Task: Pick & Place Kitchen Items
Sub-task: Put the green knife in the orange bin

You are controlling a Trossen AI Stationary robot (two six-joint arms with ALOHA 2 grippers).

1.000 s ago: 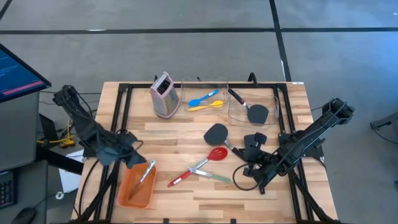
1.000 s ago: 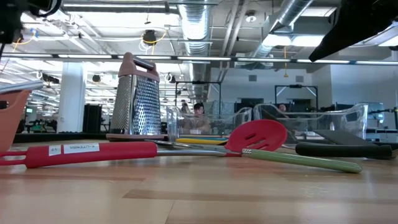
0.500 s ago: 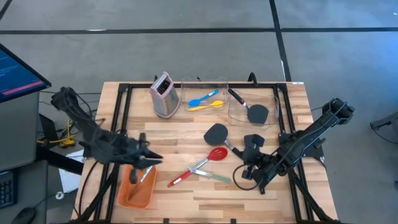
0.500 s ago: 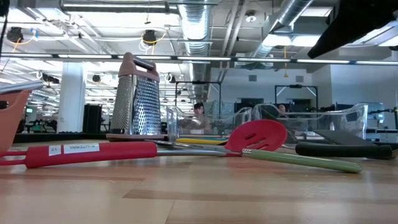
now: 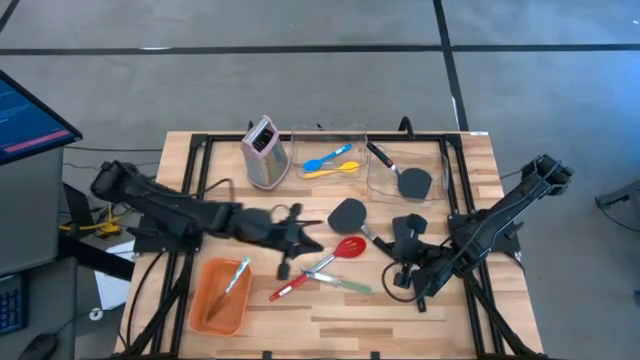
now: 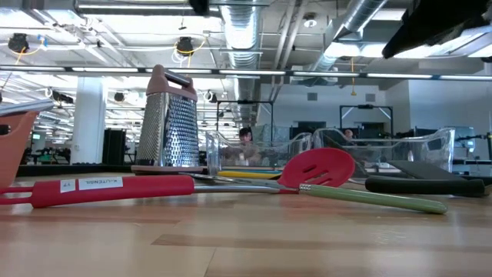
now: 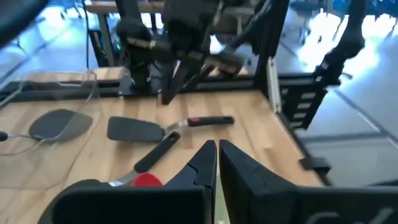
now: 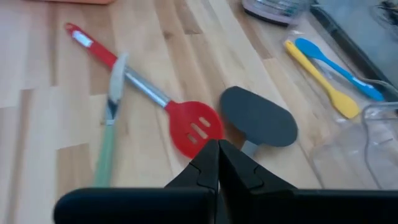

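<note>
My left gripper (image 5: 305, 235) (image 7: 216, 148) hangs shut and empty over the table's middle, just left of a black spatula (image 5: 352, 215) (image 7: 134, 129). The red slotted spoon (image 5: 318, 265) (image 8: 186, 127) lies flat on the wood, crossed by a green-handled tool (image 5: 342, 284) (image 8: 109, 134). A thin tool (image 5: 233, 279) lies in the orange tray (image 5: 212, 312). Blue and yellow spoons (image 5: 332, 161) lie in a clear bin, and another black spatula (image 5: 405, 178) lies in the bin beside it. My right gripper (image 5: 405, 235) (image 8: 217, 146) waits shut at the right.
A metal grater (image 5: 264, 152) (image 6: 169, 119) stands at the far edge, left of the two clear bins (image 5: 440, 165). The orange tray sits at the near left corner. Bare wood shows along the near edge between the tray and the right arm.
My left gripper has left the orange tray, swung toward the table's right and far side to the middle, and shut with nothing in it. The thin tool stays lying in the tray.
</note>
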